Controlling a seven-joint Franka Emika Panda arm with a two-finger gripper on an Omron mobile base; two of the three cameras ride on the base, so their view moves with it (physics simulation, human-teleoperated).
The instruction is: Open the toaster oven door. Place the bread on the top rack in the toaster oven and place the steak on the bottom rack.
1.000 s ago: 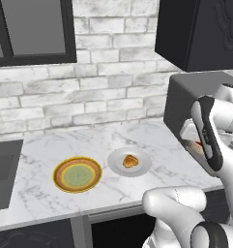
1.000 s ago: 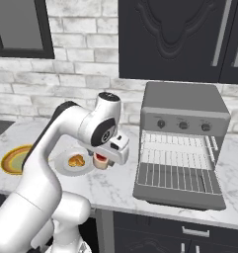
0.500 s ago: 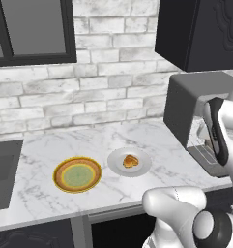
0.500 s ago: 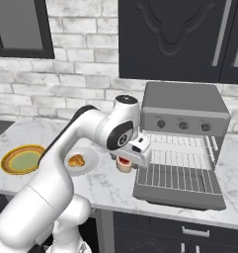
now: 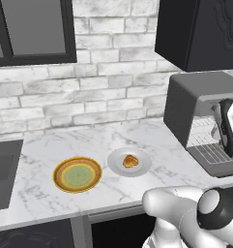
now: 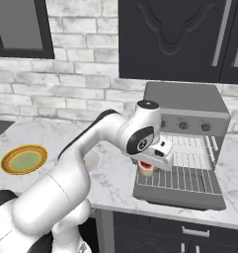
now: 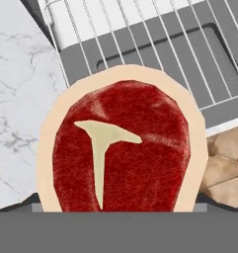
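Over the lowered toaster oven door, the gripper pinches the steak between wide-spread jaws; early release risks dropping it short of the bottom rack.

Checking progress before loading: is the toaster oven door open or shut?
Open. The toaster oven door lies folded down flat, and a wire rack is drawn out over it.

A whitewashed brick wall backs a white marble counter. A dark-framed window sits upper left, black panelled wall cabinets hang to the right, and dark drawers run below the counter; a dark sink lies at far left
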